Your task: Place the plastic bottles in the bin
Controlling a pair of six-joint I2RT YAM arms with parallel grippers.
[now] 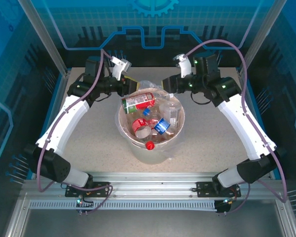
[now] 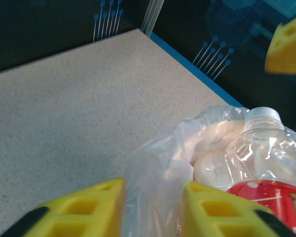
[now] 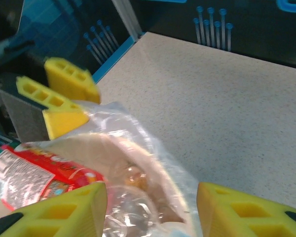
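Left end effector [image 2: 153, 191] and right end effector [image 3: 152, 193], both parted and empty, straddle the liner [image 2: 155, 158] on the bin [image 1: 138, 147] of bottles [image 1: 138, 102].

red bottle label [image 1: 142, 101] blurred, nothing legible

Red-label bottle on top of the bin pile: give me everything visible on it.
The red-label bottle is clear, crinkled plastic with a white cap and a red wrap label with white print and a green band at one end. It lies on its side atop the other bottles, at the far-left rim of the bin, against the clear bag liner.
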